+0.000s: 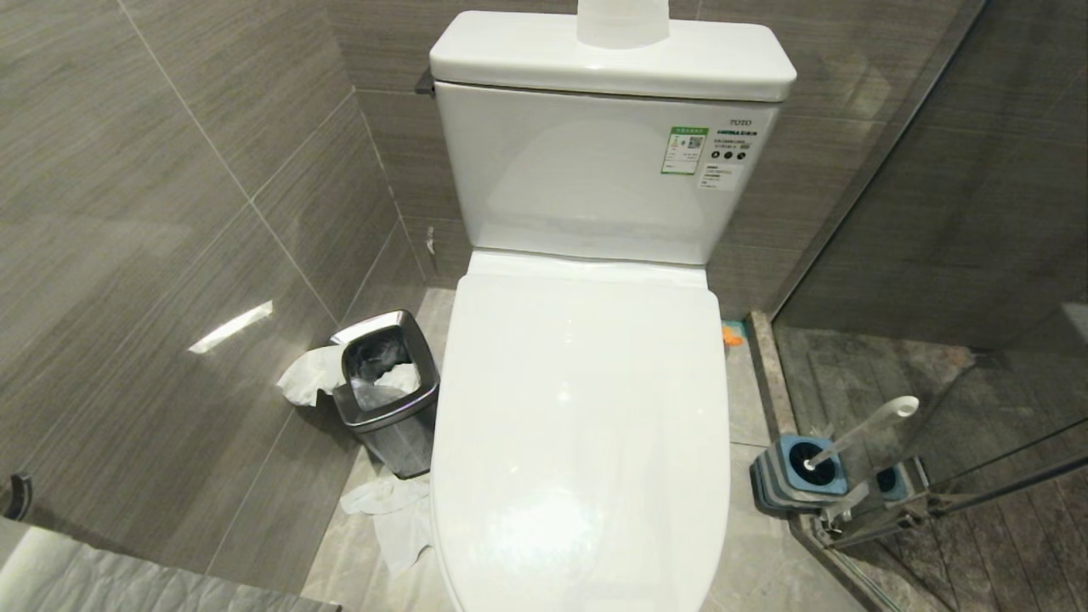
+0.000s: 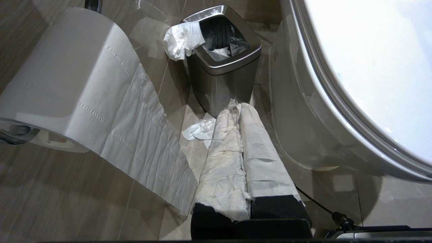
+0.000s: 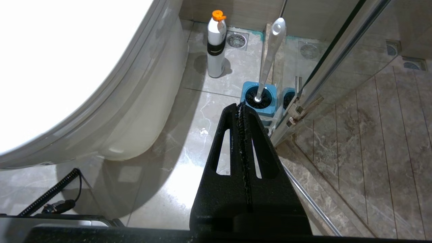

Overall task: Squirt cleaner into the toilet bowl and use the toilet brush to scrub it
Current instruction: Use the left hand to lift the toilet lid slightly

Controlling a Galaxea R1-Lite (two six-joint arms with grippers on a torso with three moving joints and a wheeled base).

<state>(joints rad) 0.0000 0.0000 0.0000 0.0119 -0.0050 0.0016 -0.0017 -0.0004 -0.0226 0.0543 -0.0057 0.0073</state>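
Standing in its holder, toilet brush (image 1: 858, 439) untouched.

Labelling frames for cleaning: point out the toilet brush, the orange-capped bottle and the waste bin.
toilet brush (image 3: 269, 55), right wrist view, mid handle.
orange-capped bottle (image 3: 216, 54), right wrist view, its body.
waste bin (image 1: 399, 438), head view, front wall.

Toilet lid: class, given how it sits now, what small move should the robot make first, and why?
Probably raise the closed toilet lid. It covers the bowl, so no cleaner can go in yet. The toilet brush stands in its holder, and both the left gripper and right gripper are shut and empty.
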